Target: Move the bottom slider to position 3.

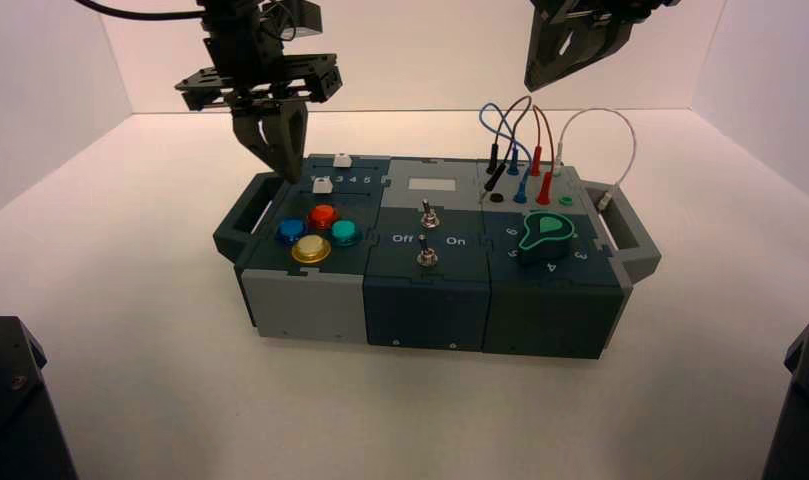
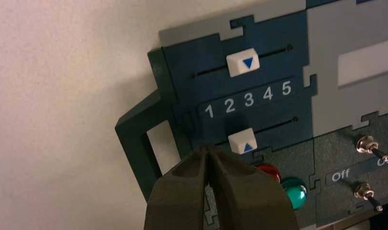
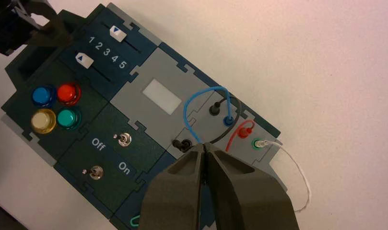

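Observation:
The bottom slider is a small white knob with a blue arrow, in the slot on the nearer side of the digit row 1 to 5. Its arrow points at the row close to the 2. Position 3 is the middle digit of that row. My left gripper is shut with nothing in it, its tips just beside the knob, toward the handle end of the track. From above, the left gripper hangs over the box's back left corner, next to the bottom slider. My right gripper is shut and raised above the wires.
A twin white slider sits in the farther slot. Coloured buttons lie in front of the sliders, two toggle switches in the middle, and a green knob and looped wires at the right. A handle juts out beside the sliders.

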{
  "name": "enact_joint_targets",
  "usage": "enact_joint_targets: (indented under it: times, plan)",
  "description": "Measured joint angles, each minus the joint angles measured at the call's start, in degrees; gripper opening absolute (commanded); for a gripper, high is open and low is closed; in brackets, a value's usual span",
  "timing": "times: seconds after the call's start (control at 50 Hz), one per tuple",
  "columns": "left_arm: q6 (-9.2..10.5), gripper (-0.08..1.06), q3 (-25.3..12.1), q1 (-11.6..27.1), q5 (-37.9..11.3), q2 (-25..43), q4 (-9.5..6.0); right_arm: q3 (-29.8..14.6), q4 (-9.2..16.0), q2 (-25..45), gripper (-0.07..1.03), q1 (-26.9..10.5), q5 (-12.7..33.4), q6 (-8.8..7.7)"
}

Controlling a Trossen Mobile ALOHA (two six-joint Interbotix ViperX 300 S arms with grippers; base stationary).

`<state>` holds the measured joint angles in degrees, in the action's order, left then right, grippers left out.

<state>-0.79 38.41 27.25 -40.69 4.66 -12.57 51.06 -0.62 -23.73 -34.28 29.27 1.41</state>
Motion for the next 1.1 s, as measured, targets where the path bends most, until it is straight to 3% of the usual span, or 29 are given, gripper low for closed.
enact_joint_targets:
  times: [1.1]
  plan:
    - [0.09, -0.03, -1.67, 2.37, 0.09, 2.64, -0.18, 0.0, 0.0, 0.09, -0.02, 0.0, 0.0, 0.0]
